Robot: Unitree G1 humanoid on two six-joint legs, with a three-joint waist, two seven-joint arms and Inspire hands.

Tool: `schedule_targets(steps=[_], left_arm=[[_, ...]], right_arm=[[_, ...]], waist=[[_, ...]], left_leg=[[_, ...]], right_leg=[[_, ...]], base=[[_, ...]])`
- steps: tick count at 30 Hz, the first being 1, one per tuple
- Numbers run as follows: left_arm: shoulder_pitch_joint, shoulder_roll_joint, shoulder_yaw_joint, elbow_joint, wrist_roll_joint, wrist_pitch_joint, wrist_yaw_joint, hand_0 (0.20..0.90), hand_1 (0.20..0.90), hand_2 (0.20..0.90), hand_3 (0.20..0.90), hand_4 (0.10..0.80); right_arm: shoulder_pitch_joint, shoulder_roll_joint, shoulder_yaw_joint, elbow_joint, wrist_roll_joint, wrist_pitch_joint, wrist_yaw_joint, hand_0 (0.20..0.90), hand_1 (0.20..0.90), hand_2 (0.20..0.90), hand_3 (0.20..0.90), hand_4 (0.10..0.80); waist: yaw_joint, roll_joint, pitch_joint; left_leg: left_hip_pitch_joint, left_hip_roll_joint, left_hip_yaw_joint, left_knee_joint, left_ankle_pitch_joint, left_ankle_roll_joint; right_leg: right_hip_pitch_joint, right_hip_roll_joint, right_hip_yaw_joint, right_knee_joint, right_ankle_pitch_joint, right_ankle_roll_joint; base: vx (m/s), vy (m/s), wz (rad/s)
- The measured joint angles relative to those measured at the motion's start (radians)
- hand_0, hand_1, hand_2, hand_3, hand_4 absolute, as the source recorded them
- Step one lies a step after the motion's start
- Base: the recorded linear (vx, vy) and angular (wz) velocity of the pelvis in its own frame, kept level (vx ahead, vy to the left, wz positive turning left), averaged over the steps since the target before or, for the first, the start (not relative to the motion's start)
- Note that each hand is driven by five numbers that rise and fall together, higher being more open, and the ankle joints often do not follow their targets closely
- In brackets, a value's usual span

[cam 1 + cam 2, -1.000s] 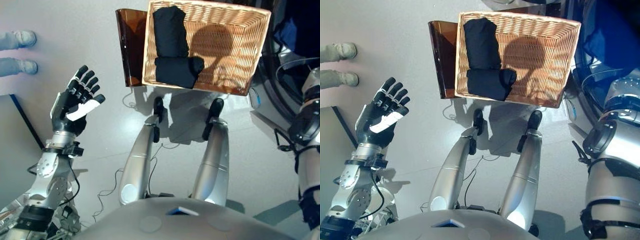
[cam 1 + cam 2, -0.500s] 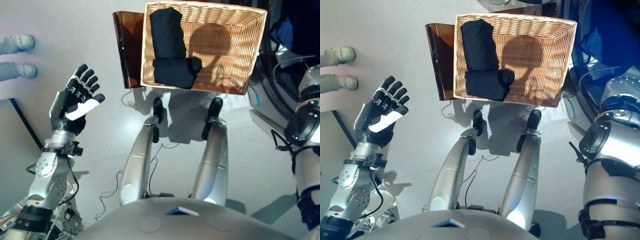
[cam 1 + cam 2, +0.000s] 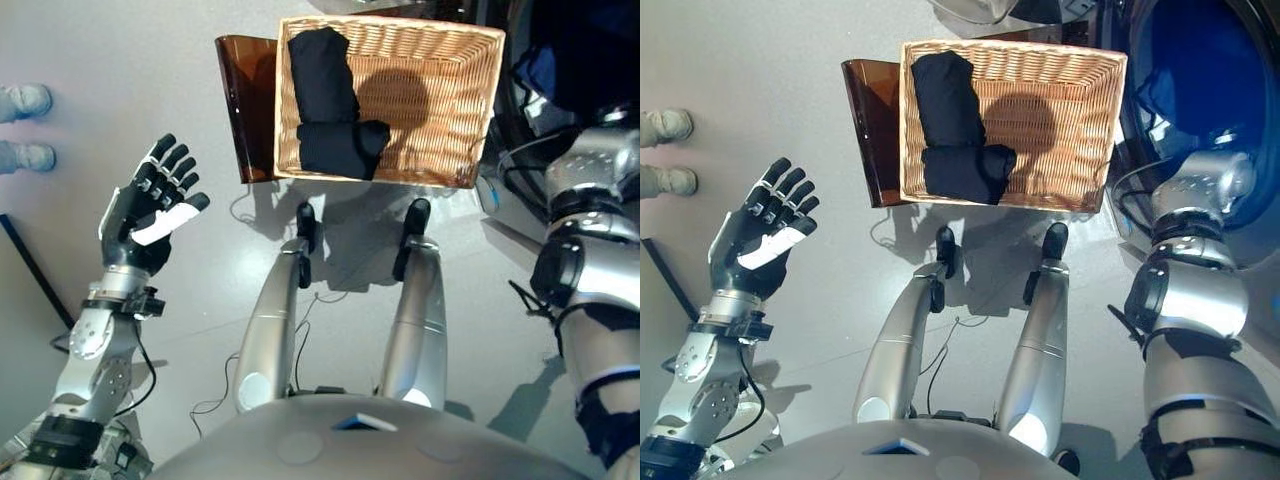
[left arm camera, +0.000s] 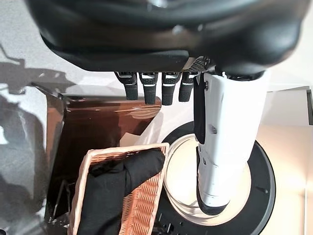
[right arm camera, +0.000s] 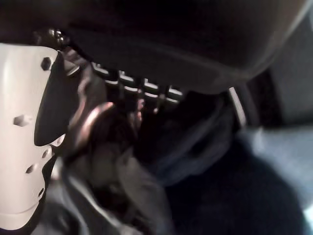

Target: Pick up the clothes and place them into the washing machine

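A rectangular woven wicker basket [image 3: 440,110] sits on a translucent brown plastic stand that sticks out past its side. A person's light shoes [image 3: 662,152] stand close together.

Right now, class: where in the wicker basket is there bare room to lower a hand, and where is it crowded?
The wicker basket is bare across its middle and the side nearest the washing machine. Its other side, where the brown stand sticks out, is filled by two dark folded clothes.

No legible markings.
No text, label, number or sign can be read on the wicker basket [image 3: 440,110], the dark clothes [image 3: 325,95], the brown stand [image 3: 245,110] or the washing machine [image 3: 1200,90].
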Motion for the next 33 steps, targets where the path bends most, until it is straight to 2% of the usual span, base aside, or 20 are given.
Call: schedule_targets(steps=[4, 7, 15, 22, 33], left_arm=[[0.001, 0.012, -0.002, 0.001, 0.005, -0.024, -0.007, 0.9, 0.9, 0.9, 0.9, 0.8], [0.0, 0.032, -0.002, 0.001, 0.008, -0.032, -0.012, 0.9, 0.9, 0.9, 0.9, 0.8], [0.001, 0.038, -0.002, 0.01, 0.007, -0.041, -0.02, 0.9, 0.9, 0.9, 0.9, 0.8], [0.0, 0.035, -0.002, 0.038, 0.021, -0.042, -0.034, 0.9, 0.9, 0.9, 0.9, 0.8], [0.013, 0.004, -0.002, 0.098, 0.047, -0.049, -0.037, 0.9, 0.9, 0.9, 0.9, 0.8]], right_arm=[[0.041, -0.002, 0.114, 0.029, -0.283, 0.115, -0.045, 0.9, 0.9, 0.9, 0.9, 0.8], [0.034, -0.001, 0.178, 0.092, -0.398, 0.169, -0.044, 0.9, 0.9, 0.9, 0.9, 0.8], [0.089, 0.018, 0.31, 0.14, -0.688, 0.293, -0.055, 0.9, 0.9, 0.9, 0.9, 0.8], [0.184, 0.059, 0.348, 0.081, -0.881, 0.315, -0.057, 0.9, 0.9, 0.9, 0.9, 0.8], [0.339, 0.152, 0.385, 0.038, -0.971, 0.314, -0.054, 0.9, 0.9, 0.9, 0.9, 0.8]], waist=[[0.002, -0.01, -0.005], [0.004, -0.013, -0.007], [0.018, -0.017, -0.015], [0.017, -0.036, -0.04], [0.001, -0.076, -0.084]], left_leg=[[0.004, 0.0, -0.002, 0.005, 0.0, -0.001], [-0.001, 0.0, -0.004, 0.018, 0.0, -0.001], [0.002, 0.013, -0.016, 0.018, 0.0, -0.001], [0.029, 0.019, -0.022, 0.015, 0.001, -0.003], [0.148, 0.035, -0.031, -0.055, 0.008, -0.005]], right_leg=[[0.012, 0.0, -0.007, 0.0, 0.001, -0.001], [0.013, 0.001, -0.009, 0.001, 0.003, -0.003], [0.043, 0.012, -0.028, -0.034, 0.023, -0.003], [0.078, 0.024, -0.037, -0.058, 0.031, -0.005], [0.216, 0.042, -0.061, -0.166, 0.062, -0.004]], base=[[0.0, 0.0, 0.0], [0.0, 0.01, 0.0], [-0.006, 0.013, -0.03], [0.024, -0.003, -0.04], [0.002, -0.004, -0.05]])
